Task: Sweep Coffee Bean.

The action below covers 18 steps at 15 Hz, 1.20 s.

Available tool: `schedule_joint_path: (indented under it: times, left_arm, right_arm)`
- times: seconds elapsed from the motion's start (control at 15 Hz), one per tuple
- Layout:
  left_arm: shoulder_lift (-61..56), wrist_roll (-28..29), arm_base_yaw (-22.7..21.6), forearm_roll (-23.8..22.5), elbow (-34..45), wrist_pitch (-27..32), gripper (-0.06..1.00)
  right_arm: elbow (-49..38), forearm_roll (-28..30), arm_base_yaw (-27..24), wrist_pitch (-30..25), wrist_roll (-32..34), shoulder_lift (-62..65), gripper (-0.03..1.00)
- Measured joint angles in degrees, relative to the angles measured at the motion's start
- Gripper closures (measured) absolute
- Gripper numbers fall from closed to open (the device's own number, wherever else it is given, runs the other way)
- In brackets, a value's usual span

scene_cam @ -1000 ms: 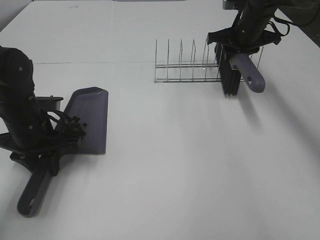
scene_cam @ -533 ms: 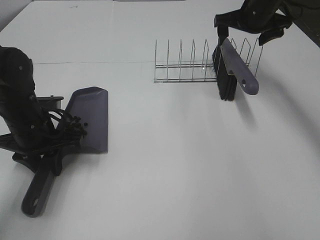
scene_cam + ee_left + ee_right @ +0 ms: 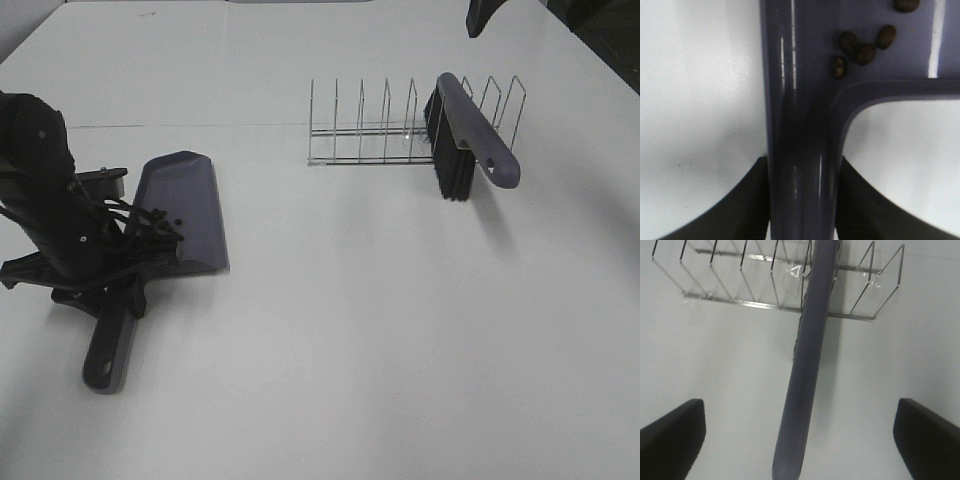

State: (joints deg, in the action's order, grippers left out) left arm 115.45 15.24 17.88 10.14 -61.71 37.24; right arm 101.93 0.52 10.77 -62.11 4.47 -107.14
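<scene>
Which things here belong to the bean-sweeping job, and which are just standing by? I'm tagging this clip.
In the job:
coffee beans
dustpan, gripped by the left gripper
brush, released by the open right gripper

Standing by:
wire rack, brush propped in it

Dark brown coffee beans point(image 3: 863, 47) on a purple-grey dustpan point(image 3: 180, 210); matching purple-grey brush point(image 3: 468, 135) with black bristles, silver wire rack point(image 3: 380, 130), white table point(image 3: 380, 320).
</scene>
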Motion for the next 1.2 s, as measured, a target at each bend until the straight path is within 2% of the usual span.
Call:
schedule_joint_path:
  times: [0.33, 0.4, 0.47, 0.53, 0.6, 0.73, 0.8, 1.0, 1.2]
  left_arm:
    - [0.0, -3.61, 0.0, 0.0, 0.0, -0.52, 0.62]
    - [0.0, -3.78, 0.0, -0.23, 0.0, -0.57, 0.62]
    - [0.0, -3.78, 0.0, -0.8, 0.0, -0.74, 0.61]
    - [0.0, -3.78, 0.0, -1.09, 0.0, -0.86, 0.59]
    - [0.0, -3.78, 0.0, -1.78, 0.0, -1.32, 0.48]
    - [0.0, -3.78, 0.0, -3.04, 0.0, -1.55, 0.25]
    - [0.0, -3.78, 0.0, -3.72, 0.0, -1.55, 0.2]
    - [0.0, -3.84, 0.0, -6.42, 0.0, 0.34, 0.17]
    - [-2.58, -3.78, 0.0, -9.45, 0.52, 6.47, 0.17]
  right_arm:
    - [-31.57, -0.52, 5.73, 11.75, -0.52, 23.09, 0.01]
    - [-43.89, -1.55, 6.47, 14.38, -0.52, 34.03, 0.01]
    - [-50.19, -1.72, 6.47, 15.41, -0.52, 39.36, 0.01]
    - [-53.06, -1.72, 6.47, 15.81, -0.52, 42.34, 0.01]
    - [-57.52, -1.72, 6.47, 15.99, -0.52, 48.3, 0.01]
    - [-64.4, -1.72, 6.47, 15.01, -0.52, 58.96, 0.01]
    - [-66.86, -1.49, 6.47, 13.46, -0.52, 63.43, 0.01]
    - [-71.68, 0.4, 6.47, 5.16, -0.63, 76.38, 0.01]
    - [-74.54, 0.63, 6.47, -1.95, -1.09, 85.83, 0.01]
